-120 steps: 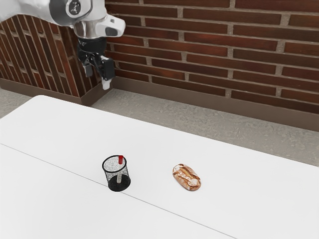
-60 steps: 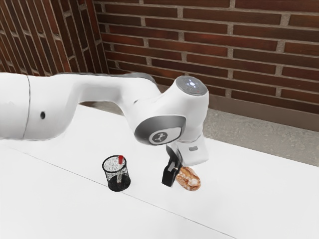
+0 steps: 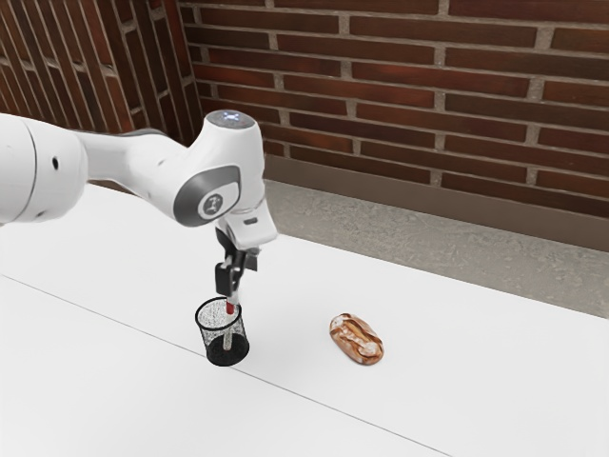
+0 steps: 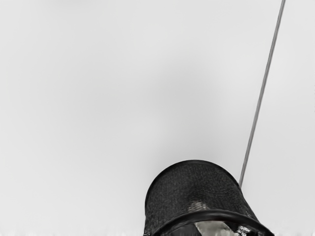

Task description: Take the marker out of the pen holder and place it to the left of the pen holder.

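Inside the pen holder (image 3: 226,356), the marker (image 3: 230,309) stands upright, red end up, fingers (image 3: 225,279) parted

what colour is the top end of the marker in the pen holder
Red, seen best in the exterior view.

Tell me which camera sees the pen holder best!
The exterior view: it shows the pen holder from rim to bottom, with the marker inside. The wrist view shows the holder closer, but the picture's lower edge cuts it off.

Brown crusty bread loaf (image 3: 357,339) on white table (image 3: 457,405)
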### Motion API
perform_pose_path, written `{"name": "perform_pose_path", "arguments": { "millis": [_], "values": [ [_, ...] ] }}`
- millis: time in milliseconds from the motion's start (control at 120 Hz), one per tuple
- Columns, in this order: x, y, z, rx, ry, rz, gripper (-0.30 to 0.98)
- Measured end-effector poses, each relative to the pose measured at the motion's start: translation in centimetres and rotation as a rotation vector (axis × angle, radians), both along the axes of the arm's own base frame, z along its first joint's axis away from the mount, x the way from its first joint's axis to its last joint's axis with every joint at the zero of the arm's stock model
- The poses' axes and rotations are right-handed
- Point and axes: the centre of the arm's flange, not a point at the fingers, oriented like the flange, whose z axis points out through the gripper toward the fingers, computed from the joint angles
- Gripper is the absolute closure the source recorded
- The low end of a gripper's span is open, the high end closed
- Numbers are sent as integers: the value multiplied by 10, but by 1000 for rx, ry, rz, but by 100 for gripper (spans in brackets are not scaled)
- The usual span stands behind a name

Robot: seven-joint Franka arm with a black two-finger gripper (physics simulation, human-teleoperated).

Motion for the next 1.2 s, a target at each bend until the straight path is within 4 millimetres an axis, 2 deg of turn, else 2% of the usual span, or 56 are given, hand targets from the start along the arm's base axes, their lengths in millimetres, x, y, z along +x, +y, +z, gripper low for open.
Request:
{"name": "perform_pose_path", "arguments": {
  "millis": [67,175,342,592,858,1033,1200],
  "values": [
    [0,9,-6,9,8,-17,6],
    [-8,25,-31,21,31,-39,10],
    [-8,30,-34,19,15,-85,18],
    [-4,32,-32,10,-8,-128,54],
    [-1,53,-21,10,-27,-123,73],
    [-7,69,6,-4,-43,-117,77],
    [-9,71,12,-4,-32,-128,79]
  ]
}}
